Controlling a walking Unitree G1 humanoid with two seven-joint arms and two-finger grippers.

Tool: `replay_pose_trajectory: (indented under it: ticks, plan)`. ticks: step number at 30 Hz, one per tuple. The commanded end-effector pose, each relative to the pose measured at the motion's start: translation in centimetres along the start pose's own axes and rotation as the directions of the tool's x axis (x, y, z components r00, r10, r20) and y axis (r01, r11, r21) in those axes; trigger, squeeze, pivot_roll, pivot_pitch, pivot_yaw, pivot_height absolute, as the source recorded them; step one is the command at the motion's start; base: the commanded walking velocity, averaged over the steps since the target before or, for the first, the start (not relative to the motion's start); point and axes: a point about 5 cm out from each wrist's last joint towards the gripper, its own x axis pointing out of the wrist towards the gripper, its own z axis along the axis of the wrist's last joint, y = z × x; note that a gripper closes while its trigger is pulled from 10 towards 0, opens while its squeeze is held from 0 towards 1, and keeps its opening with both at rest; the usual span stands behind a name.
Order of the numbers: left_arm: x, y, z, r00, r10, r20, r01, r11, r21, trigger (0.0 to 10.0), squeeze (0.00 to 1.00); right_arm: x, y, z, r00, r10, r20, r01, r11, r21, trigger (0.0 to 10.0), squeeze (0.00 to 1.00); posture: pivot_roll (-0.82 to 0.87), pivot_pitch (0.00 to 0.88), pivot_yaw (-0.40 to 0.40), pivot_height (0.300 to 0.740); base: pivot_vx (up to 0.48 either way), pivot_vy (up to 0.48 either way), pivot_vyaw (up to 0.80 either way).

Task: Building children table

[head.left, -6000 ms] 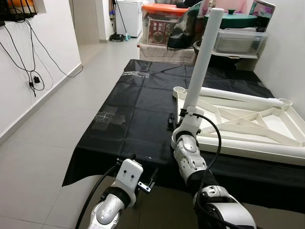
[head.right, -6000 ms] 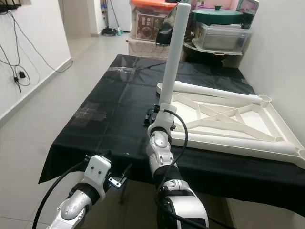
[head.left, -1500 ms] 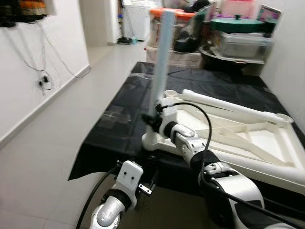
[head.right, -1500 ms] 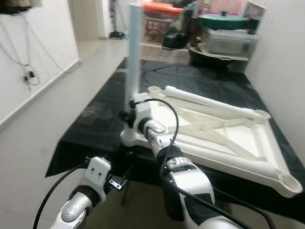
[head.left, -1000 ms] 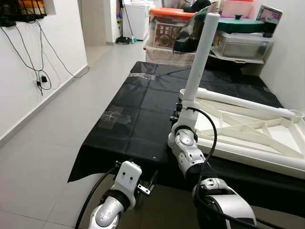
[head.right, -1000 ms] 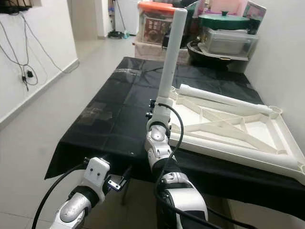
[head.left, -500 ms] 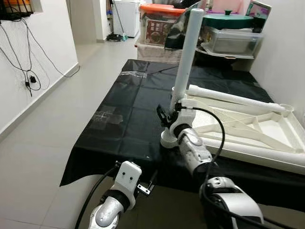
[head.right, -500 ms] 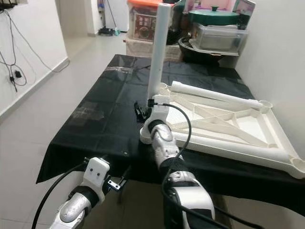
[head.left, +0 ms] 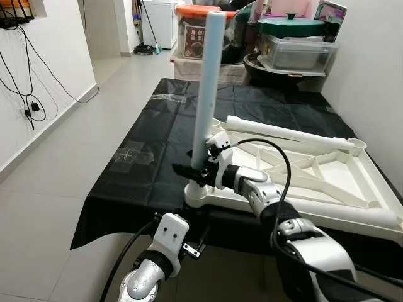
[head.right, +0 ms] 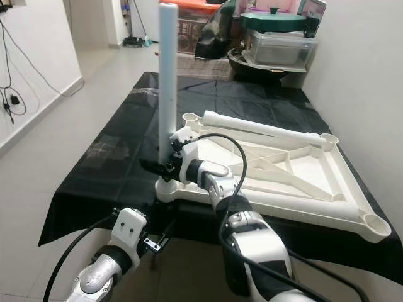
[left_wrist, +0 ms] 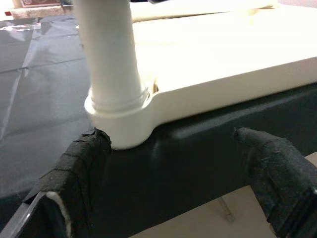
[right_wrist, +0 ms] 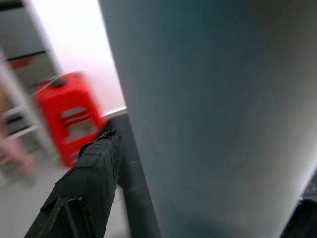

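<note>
The white children's table top lies upside down on a table under a black cloth. A white table leg stands upright in the top's near-left corner socket. My right gripper is open around the leg just above the socket; in the right wrist view the leg sits between the fingers. My left gripper hangs open at the table's front edge. In the left wrist view its fingers flank the socket from a short distance.
A second white leg lies across the far side of the top. Storage boxes and a green-lidded pot crowd the table's far end. A wall stands close on the right, tiled floor on the left, and a red stool beyond.
The leg at my right gripper has gone from leaning right to standing upright at the near-left corner socket. The head view has shifted too. The left gripper has not moved.
</note>
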Motion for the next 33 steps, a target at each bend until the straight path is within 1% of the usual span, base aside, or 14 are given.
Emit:
replay_pose_trajectory:
  ticks: [1,4,5,8,14,16,17,18,20,21,23,28,32,33]
  plan:
    - [-0.1,-0.3,-0.2,1.0,-0.005,-0.016,0.004,1.0,-0.009,10.0,0.0,1.5,1.6,0.2,0.987,0.155,-0.041,-0.156,0.988,-0.008,10.0,0.0,0.1,0.0,-0.104,0.74,0.0,0.0,0.0]
    - [-0.1,-0.3,-0.2,1.0,-0.004,-0.016,0.004,1.0,-0.01,10.0,0.0,1.8,2.0,0.4,0.979,0.198,-0.044,-0.199,0.98,-0.007,10.0,0.0,0.1,0.0,-0.107,0.74,0.0,0.0,0.0]
    - [-0.2,-0.3,-0.1,1.0,-0.004,-0.016,0.004,1.0,-0.01,10.0,0.0,2.2,2.1,0.6,0.985,0.169,-0.023,-0.169,0.986,0.001,0.0,0.0,0.1,0.0,-0.107,0.74,0.0,0.0,0.0]
    - [-0.1,-0.3,-0.1,1.0,-0.004,-0.016,0.004,1.0,-0.011,10.0,0.0,2.6,2.2,0.9,0.989,0.146,0.005,-0.146,0.989,-0.003,0.0,0.0,0.1,0.0,-0.104,0.74,0.0,0.0,0.0]
    - [-0.1,-0.3,-0.1,1.0,-0.005,-0.017,0.005,1.0,-0.01,10.0,0.0,3.1,0.8,1.2,0.98,-0.196,0.037,0.195,0.981,0.026,0.0,0.0,0.09,0.0,-0.102,0.74,0.0,0.0,0.0]
    - [0.0,-0.2,-0.2,1.0,-0.006,-0.018,0.006,1.0,-0.01,10.0,0.0,1.9,-1.2,1.1,0.84,-0.542,0.04,0.539,0.84,0.06,0.0,0.0,0.09,0.0,-0.092,0.74,0.0,0.0,0.0]
    - [0.0,-0.2,-0.2,1.0,-0.006,-0.018,0.006,1.0,-0.01,10.0,0.0,1.9,-1.2,1.1,0.84,-0.542,0.04,0.539,0.84,0.06,0.0,0.0,0.09,0.0,-0.092,0.74,0.0,0.0,0.0]
    - [0.0,-0.2,-0.2,1.0,-0.006,-0.018,0.006,1.0,-0.01,10.0,0.0,1.3,-1.9,1.0,0.764,-0.644,0.037,0.641,0.764,0.076,0.0,0.0,0.09,0.0,-0.092,0.74,0.0,0.0,0.0]
    - [0.1,-0.1,-0.2,1.0,-0.008,-0.019,0.008,1.0,-0.01,10.0,0.0,-0.8,-3.5,1.2,0.512,-0.857,0.057,0.85,0.515,0.112,0.0,0.0,0.08,0.0,-0.091,0.74,0.0,0.0,0.0]
    - [0.1,-0.1,-0.2,1.0,-0.008,-0.019,0.008,1.0,-0.01,10.0,0.0,-0.8,-3.5,1.2,0.512,-0.857,0.057,0.85,0.515,0.112,0.0,0.0,0.08,0.0,-0.091,0.74,0.0,0.0,0.0]
    - [0.1,-0.1,-0.2,1.0,-0.009,-0.019,0.009,1.0,-0.01,10.0,0.0,-1.7,-3.6,1.3,0.347,-0.935,0.068,0.919,0.354,0.172,0.0,0.0,0.08,0.0,-0.089,0.74,0.0,0.0,0.0]
    - [0.2,-0.1,-0.2,1.0,-0.008,-0.018,0.008,1.0,-0.009,10.0,0.0,-1.0,-2.4,1.1,0.262,-0.963,0.063,0.929,0.269,0.256,0.0,0.0,0.08,0.0,-0.092,0.74,0.0,0.0,0.0]
    - [0.2,-0.1,-0.2,1.0,-0.007,-0.018,0.007,1.0,-0.009,10.0,0.0,-0.3,-1.7,0.9,0.265,-0.962,0.056,0.921,0.27,0.279,0.0,0.0,0.08,0.0,-0.096,0.74,0.0,0.0,0.0]
    - [0.2,-0.1,-0.2,1.0,-0.006,-0.017,0.006,1.0,-0.01,10.0,0.0,0.6,-1.0,0.9,0.303,-0.951,0.057,0.901,0.305,0.31,3.5,0.0,0.08,0.0,-0.093,0.74,0.0,0.0,0.0]
